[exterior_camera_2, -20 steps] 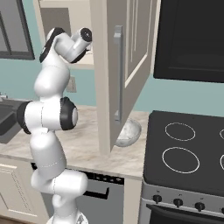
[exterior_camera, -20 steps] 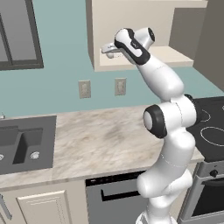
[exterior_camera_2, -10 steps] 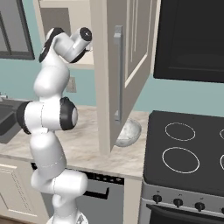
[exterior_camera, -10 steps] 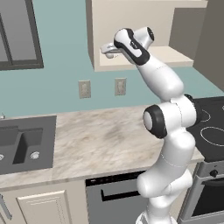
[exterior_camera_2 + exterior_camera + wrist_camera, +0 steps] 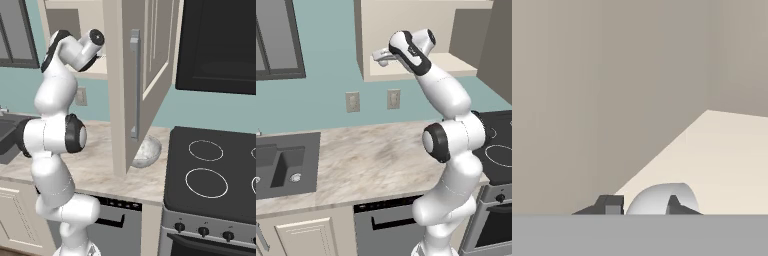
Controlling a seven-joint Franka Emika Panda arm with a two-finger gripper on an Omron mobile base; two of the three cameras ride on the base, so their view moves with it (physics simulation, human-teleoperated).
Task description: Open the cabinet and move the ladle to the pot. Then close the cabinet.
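Arm reaches high, fingertips spread well apart, a rounded white object between them.

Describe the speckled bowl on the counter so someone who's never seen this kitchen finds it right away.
Start at the black stove. Left of it, on the marble counter, the open cabinet door hangs down. The speckled bowl sits just behind its lower edge, the lone rounded grey-white thing there.
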